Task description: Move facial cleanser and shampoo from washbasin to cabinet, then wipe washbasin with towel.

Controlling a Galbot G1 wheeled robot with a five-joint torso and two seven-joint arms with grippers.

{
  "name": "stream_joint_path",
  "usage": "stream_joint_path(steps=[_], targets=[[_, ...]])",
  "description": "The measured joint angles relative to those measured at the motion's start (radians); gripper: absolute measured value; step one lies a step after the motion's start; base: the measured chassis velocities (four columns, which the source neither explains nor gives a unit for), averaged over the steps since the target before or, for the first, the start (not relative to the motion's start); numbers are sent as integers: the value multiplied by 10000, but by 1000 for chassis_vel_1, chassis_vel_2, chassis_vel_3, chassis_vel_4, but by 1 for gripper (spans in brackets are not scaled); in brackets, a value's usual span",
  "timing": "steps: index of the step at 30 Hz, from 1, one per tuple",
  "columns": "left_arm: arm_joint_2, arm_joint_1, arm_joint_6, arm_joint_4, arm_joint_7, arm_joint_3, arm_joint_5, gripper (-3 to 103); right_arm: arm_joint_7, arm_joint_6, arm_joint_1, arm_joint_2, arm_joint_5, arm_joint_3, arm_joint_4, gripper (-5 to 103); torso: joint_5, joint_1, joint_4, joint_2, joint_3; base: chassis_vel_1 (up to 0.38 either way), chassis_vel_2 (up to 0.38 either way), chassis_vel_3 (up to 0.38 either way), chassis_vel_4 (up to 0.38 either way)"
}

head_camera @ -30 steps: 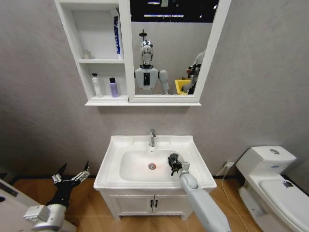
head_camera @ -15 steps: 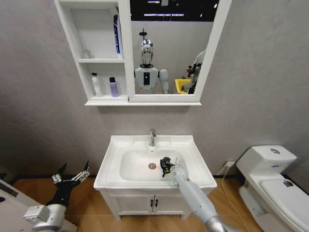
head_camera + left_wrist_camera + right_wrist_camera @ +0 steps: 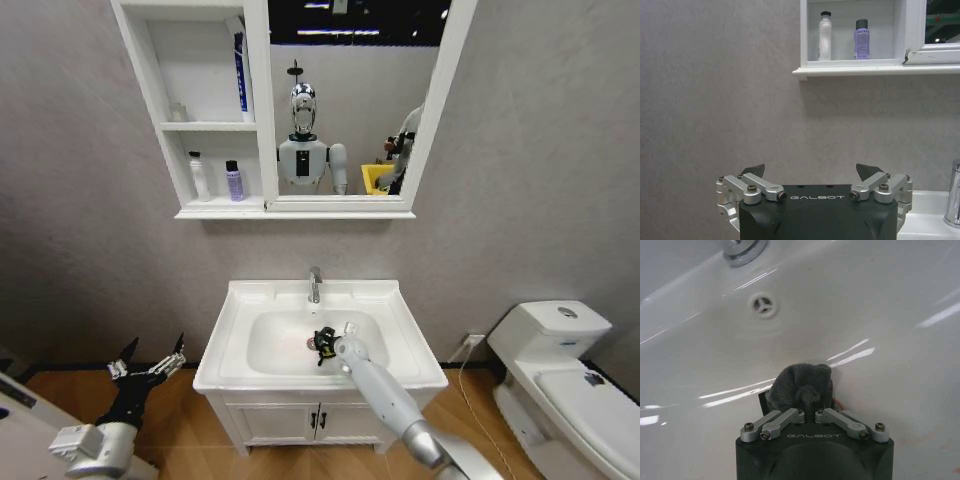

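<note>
1. I am pressing my right gripper [image 3: 322, 345] down into the bowl of the washbasin [image 3: 230, 345], with its fingers clenched on the towel [image 3: 799, 386], a dark bunched cloth.
2. The towel is touching the white bowl surface right at the drain, so in the head view my gripper and the cloth are covering part of the drain.
3. In my right wrist view the overflow hole [image 3: 763, 304] is sitting a little beyond the towel on the far wall of the bowl, and the base of the chrome tap [image 3: 315, 284] is standing farther still on the back ledge.
4. My right arm is reaching in over the near rim of the washbasin, crossing its front right part.
5. My left gripper [image 3: 812, 176] is hanging low on the left, well apart from the washbasin, its fingers spread and gripping nothing, facing the grey wall.
6. The cabinet [image 3: 160, 150] is hanging on the wall above, joined to the mirror [image 3: 350, 100] on its right.
7. A white bottle [image 3: 200, 177] and a purple bottle [image 3: 235, 181] are standing side by side in the cabinet's lower compartment, and a blue tube [image 3: 242, 78] is leaning in the compartment above.
8. A white toilet [image 3: 560, 370] is sitting on the right, apart from the washbasin.
</note>
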Motion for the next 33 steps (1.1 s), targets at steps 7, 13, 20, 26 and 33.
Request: stream_joint_path(steps=[7, 13, 20, 26, 33], targets=[[-1, 1, 0, 1, -1, -1, -1, 100, -154, 88, 192, 1033, -306, -29, -143, 4, 0, 1, 10, -4, 2, 0, 0, 0, 0], [-1, 0, -1, 0, -1, -1, 0, 100, -62, 32, 185, 1045, -123, -7, 194, 4, 2, 2, 3, -3, 0, 0, 0, 0, 0], [0, 0, 0, 0, -1, -1, 0, 100, 187, 188, -226, 125, -702, 263, 447, 4, 3, -1, 3, -1, -1, 0, 0, 0, 0], [-1, 0, -1, 0, -1, -1, 0, 100, 733, 349, -459, -1138, -957, 487, 1265, 4, 3, 0, -1, -1, -1, 0, 0, 0, 0], [0, 0, -1, 0, -1, -1, 0, 100, 786, 494, -405, -717, -1026, 355, 767, 4, 1, -2, 1, 1, -3, 0, 0, 0, 0]])
